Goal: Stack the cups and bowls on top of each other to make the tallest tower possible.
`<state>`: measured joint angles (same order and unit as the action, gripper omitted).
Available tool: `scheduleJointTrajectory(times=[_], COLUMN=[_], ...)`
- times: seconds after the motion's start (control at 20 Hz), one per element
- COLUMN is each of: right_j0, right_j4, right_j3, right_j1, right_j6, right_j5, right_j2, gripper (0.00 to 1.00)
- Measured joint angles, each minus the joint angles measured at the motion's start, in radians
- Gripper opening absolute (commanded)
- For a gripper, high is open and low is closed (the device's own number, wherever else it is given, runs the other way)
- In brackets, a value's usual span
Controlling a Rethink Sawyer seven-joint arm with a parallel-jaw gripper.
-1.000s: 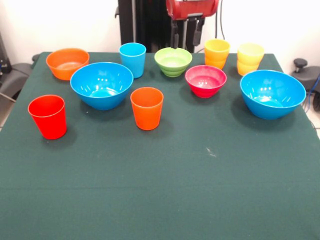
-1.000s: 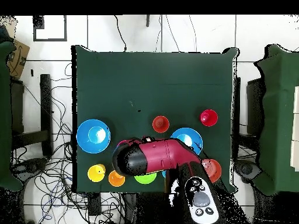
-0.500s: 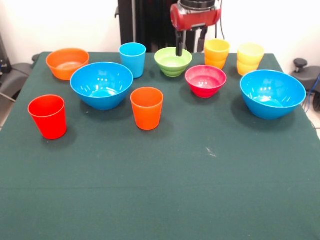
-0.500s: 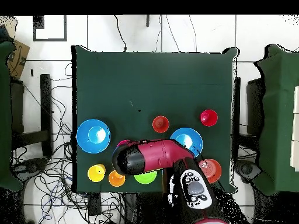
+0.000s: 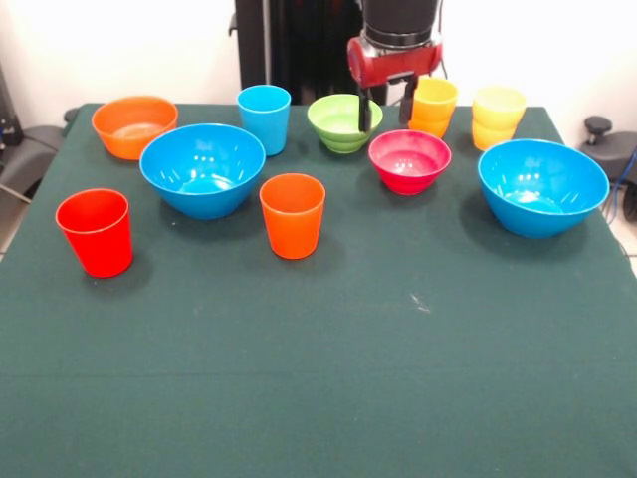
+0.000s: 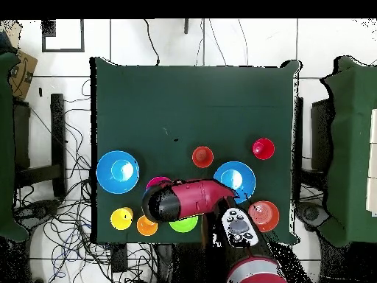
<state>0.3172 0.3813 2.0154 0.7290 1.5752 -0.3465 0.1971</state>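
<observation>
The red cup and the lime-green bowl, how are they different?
The glossy red plastic cup is tall and narrow with smooth straight sides, while the glossy lime-green plastic bowl is low and wide with stepped rings on its outside. The red cup stands alone at the table's front, on the picture's left; the lime-green bowl sits at the far side, right beside the end effector. Both stand upright with their open mouths facing up.

Open room: near half of the surface [image 5: 328, 378].
Crowded: far rows, bowls and cups close together.
Claw [image 5: 384, 112]: flanked by green bowl [image 5: 341, 122], yellow-orange cup [image 5: 432, 106].
</observation>
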Motion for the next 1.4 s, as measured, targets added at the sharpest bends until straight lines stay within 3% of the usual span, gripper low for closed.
scheduleJointTrajectory(times=[1.4], right_j0=[-0.038], right_j4=[0.000], right_j3=[-0.001], right_j1=[-0.028], right_j6=[0.000], right_j5=[0.037], right_j2=[-0.054], gripper=[1.00])
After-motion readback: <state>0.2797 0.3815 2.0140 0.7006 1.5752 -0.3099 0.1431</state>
